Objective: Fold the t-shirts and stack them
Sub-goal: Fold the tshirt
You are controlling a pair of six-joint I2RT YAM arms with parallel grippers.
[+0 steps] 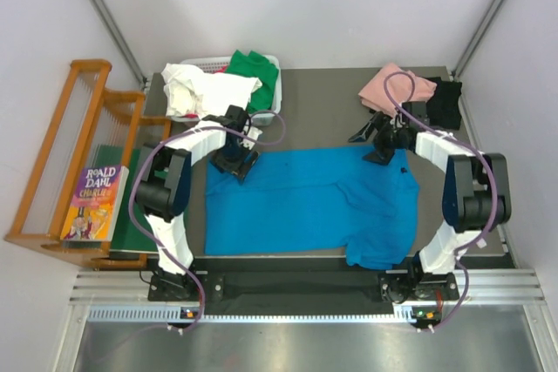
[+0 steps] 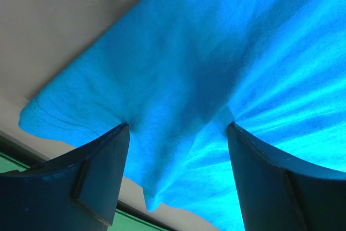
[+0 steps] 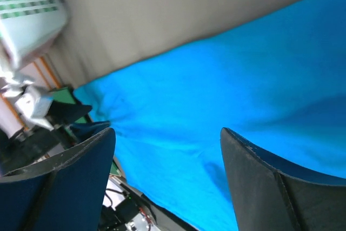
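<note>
A bright blue t-shirt lies spread across the grey table, one sleeve hanging over the near edge. My left gripper is at its far left corner. In the left wrist view that gripper is open, its fingertips touch the blue t-shirt, and a ridge of cloth rises between them. My right gripper hovers at the shirt's far right edge. It is open above the blue t-shirt, with nothing between the jaws. Pink and black t-shirts lie at the back right.
A white basket at the back holds a white t-shirt and a green one. A wooden rack stands left of the table with a Roald Dahl book and a dark green board.
</note>
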